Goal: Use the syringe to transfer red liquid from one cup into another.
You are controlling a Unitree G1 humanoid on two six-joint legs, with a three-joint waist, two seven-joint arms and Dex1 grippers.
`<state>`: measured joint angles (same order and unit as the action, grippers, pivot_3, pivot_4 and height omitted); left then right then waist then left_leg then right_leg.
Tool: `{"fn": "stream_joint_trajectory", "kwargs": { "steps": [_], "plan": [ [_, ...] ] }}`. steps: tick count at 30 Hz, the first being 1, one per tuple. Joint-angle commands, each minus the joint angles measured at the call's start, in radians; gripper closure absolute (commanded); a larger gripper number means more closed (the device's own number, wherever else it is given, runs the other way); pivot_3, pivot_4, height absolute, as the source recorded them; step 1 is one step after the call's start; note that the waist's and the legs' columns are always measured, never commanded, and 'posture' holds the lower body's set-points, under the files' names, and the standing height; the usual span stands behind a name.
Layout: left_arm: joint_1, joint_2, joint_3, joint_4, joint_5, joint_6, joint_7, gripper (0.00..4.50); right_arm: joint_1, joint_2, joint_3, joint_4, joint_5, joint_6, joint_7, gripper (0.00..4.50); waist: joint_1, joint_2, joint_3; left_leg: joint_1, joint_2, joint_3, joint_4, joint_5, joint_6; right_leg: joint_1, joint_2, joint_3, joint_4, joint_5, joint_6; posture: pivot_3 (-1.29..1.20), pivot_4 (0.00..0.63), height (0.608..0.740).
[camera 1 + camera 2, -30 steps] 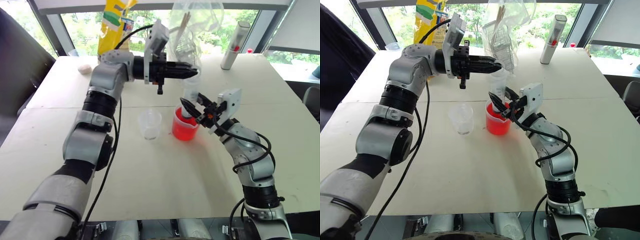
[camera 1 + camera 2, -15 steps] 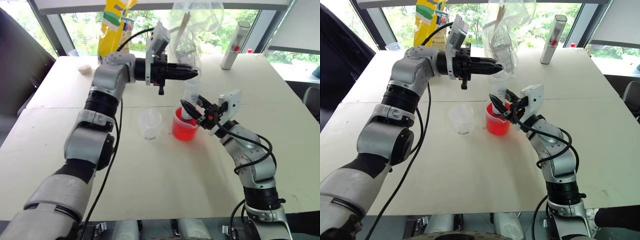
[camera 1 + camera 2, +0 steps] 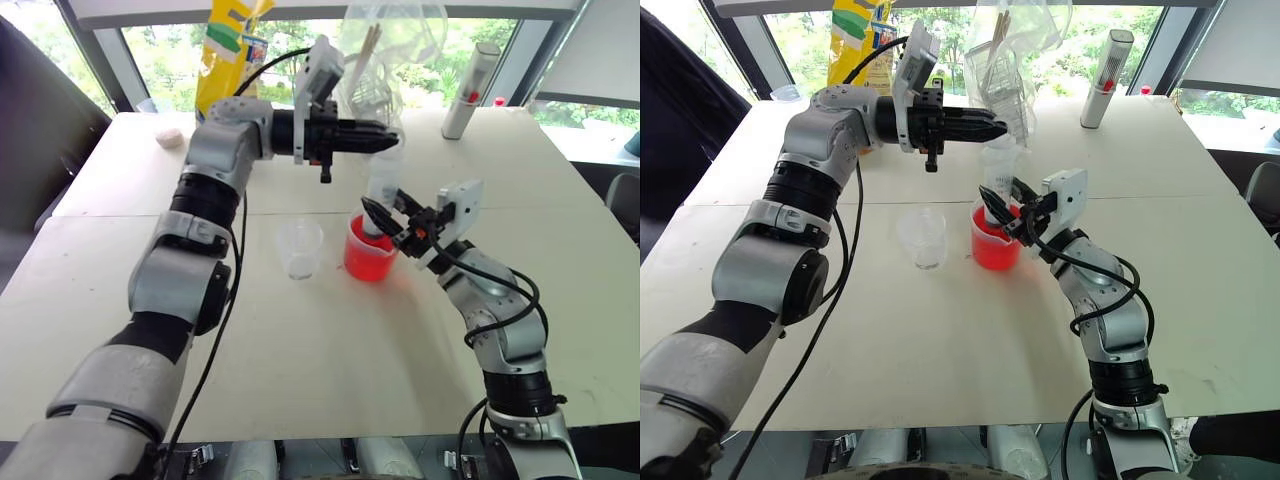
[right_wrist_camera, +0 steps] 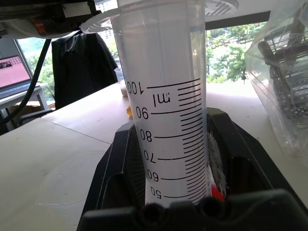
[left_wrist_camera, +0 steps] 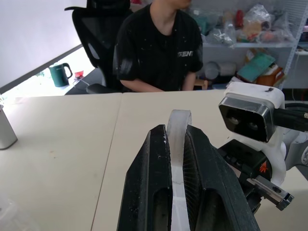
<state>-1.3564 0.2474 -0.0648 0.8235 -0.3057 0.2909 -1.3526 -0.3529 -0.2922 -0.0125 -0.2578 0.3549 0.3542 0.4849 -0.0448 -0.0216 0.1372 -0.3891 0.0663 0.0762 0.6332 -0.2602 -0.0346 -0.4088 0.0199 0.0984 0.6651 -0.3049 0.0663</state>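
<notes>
A small clear cup [image 3: 300, 248] stands empty on the white table [image 3: 300, 340], just left of the beaker [image 3: 368, 250] of red liquid [image 3: 366, 262], apparently waiting to be filled. Above and between them, the left gripper [image 3: 385, 138] reaches across level, its fingers pinched on the syringe's plunger top [image 5: 178, 126], seemingly ready to draw it up. The syringe [image 4: 168, 120] stands upright with its tip down in the beaker: a thick clear barrel with black graduation lines. From the head views it is hard to tell whether any liquid has entered it. To the right, the right gripper [image 3: 382, 222] clasps the lower barrel, steadying it over the beaker.
</notes>
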Motion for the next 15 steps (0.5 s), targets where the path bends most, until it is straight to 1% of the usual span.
{"fn": "stream_joint_trajectory", "kwargs": {
  "steps": [1, 15],
  "plan": [
    [-0.100, 0.018, 0.086, -0.036, -0.036, -0.056, 0.055, 4.45, 0.026, 0.000, 0.047, 0.016, -0.005, 0.014, 0.030, 3.10, 0.000, 0.000, 0.000, 0.000, 0.000, 0.000, 0.000, 0.000, 0.000, 0.000, 0.000, 0.000, 0.000, 0.000, 0.000, 0.00, 0.150, 0.739],
    [-0.109, 0.015, 0.090, -0.023, -0.036, -0.071, 0.064, 4.45, 0.017, 0.000, 0.050, 0.013, -0.005, 0.017, 0.028, 3.10, 0.000, 0.000, 0.000, 0.000, 0.000, 0.000, 0.000, 0.000, 0.000, 0.000, 0.000, 0.000, 0.000, 0.000, 0.000, 0.00, 0.150, 0.739]
  ]
}}
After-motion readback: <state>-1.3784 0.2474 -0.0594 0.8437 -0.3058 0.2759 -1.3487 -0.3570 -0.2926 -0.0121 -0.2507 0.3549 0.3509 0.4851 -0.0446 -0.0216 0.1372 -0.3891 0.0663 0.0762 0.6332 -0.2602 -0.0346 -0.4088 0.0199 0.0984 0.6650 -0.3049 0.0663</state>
